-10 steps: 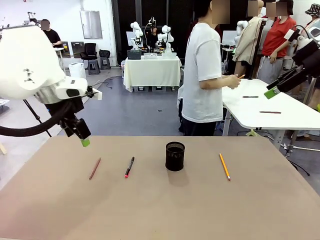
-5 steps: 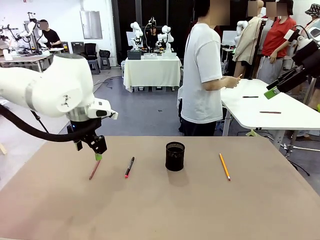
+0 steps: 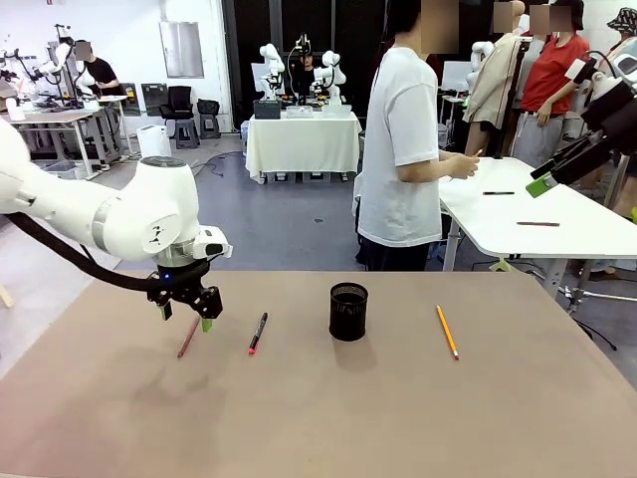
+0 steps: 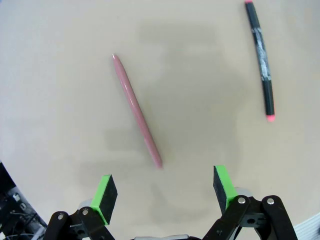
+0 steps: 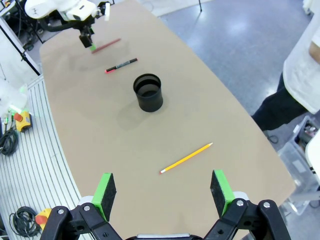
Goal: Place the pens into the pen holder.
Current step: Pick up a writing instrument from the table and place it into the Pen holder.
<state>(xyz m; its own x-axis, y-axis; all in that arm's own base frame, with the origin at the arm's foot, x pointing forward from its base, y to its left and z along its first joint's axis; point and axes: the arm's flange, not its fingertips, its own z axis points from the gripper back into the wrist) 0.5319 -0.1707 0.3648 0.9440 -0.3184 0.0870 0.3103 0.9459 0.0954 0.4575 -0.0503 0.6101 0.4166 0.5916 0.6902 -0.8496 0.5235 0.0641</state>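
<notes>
— Where had the left tool (image 3: 185,320) got to, against a second before?

— It had swung in from the left edge of the front view and come down. It hung just above the upper end of the reddish-brown pen (image 3: 188,338), left of centre. Its jaws stood wide apart, gripping nothing. In the left wrist view the pen's near end lay just ahead of the gap between the green pads (image 4: 106,192), untouched.

— And the other things?

— Unmoved. The black pen (image 3: 258,333) lay just right of the reddish one. The pen holder (image 3: 348,311) stood upright at mid-frame on the tabletop (image 3: 318,428). The yellow pencil (image 3: 447,332) lay apart to the holder's right. All three pens were outside it.

— The right tool (image 5: 162,192)?

— It had stayed high at the upper right of the front view, jaws spread, holding nothing.
</notes>
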